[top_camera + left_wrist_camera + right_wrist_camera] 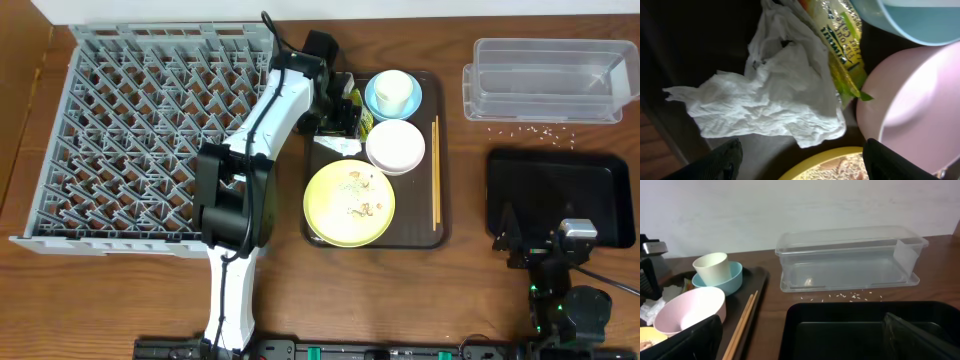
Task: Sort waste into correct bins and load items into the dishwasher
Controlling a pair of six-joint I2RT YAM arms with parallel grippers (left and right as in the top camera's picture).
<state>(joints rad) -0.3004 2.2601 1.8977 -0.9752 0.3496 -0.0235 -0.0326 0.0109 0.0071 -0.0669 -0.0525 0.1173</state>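
The step in hand looked like the first of the waste sorting: the left gripper (807, 162) hung over the crumpled napkin (770, 100), jaws spread wide and empty, one dark finger on either side of the frame's lower edge and the paper lying just ahead between them. The green-and-yellow wrapper (842, 55) lay partly under the napkin's far edge, touching it, so the next move probably called for a straight descent and a closure on the napkin's bunched middle alone, lest both come up together. Crowding was the risk: the pink bowl (915, 110) sat just beside the right finger, the light blue bowl (920, 20) beyond it with the cup (394, 91) inside, and the yellow plate (349, 203), speckled with crumbs, lay directly beneath the fingertips. All of these rested on the brown tray (415, 228), with the chopsticks (435, 170) along the side farthest from the gripper. The clear tub (850, 265) and black tray (590, 190) stood well off past the chopsticks, a long carry, with loose crumbs (530, 130) on the table between them. The dish rack (130, 140) behind the left arm held nothing. The right gripper (800, 335) hovered at the black tray's near edge, parted and holding nothing
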